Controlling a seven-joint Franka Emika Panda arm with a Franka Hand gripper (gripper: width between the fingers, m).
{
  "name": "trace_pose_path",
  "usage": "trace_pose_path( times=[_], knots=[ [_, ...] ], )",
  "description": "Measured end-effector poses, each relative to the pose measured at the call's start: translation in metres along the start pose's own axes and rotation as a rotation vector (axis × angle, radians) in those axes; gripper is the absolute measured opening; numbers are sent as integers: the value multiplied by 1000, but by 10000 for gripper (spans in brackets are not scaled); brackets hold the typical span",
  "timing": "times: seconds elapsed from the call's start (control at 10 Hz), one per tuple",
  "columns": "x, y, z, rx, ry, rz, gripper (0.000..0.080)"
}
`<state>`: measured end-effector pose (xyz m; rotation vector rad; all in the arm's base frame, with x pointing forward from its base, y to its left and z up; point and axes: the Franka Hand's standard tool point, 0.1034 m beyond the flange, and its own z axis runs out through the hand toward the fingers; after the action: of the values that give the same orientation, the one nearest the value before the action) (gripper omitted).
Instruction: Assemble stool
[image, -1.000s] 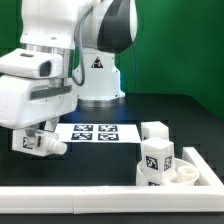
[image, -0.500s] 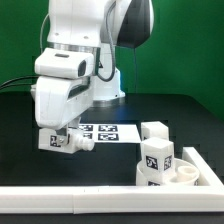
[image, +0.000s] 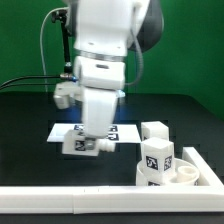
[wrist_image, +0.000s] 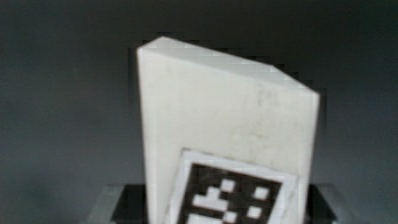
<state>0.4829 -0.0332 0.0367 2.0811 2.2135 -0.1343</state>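
Note:
My gripper (image: 84, 141) is shut on a white stool leg (image: 80, 146) with a black-and-white tag and holds it just above the black table, in front of the marker board. In the wrist view the leg (wrist_image: 222, 120) fills the middle of the frame, its tag (wrist_image: 231, 192) near the jaws, which close on it from both sides. At the exterior view's right, a second tagged leg (image: 157, 160) stands upright against the round white seat (image: 186, 173). A third white leg (image: 155, 130) stands behind them.
The marker board (image: 115, 131) lies flat on the table behind the gripper, partly hidden by the arm. A low white wall (image: 90, 199) runs along the front edge. The robot base (image: 100, 60) stands at the back.
The arm has swung toward the exterior view's right with the leg still in the gripper, from the left edge to in front of the marker board.

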Motion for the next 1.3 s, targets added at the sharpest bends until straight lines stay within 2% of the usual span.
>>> trace_pose_path(
  times=[0.1, 0.4, 0.6, 0.7, 0.8, 1.3],
  knots=[
    [0, 2, 0, -54, 6, -47, 321],
    [-5, -2, 3, -53, -19, -270, 321],
    [-7, -14, 13, -26, -32, -552, 321],
    [-13, -15, 14, -17, -34, -680, 321],
    [-21, -16, 14, 7, -38, -712, 321],
    [-29, -21, 17, 28, -69, -1030, 321]
  ],
)
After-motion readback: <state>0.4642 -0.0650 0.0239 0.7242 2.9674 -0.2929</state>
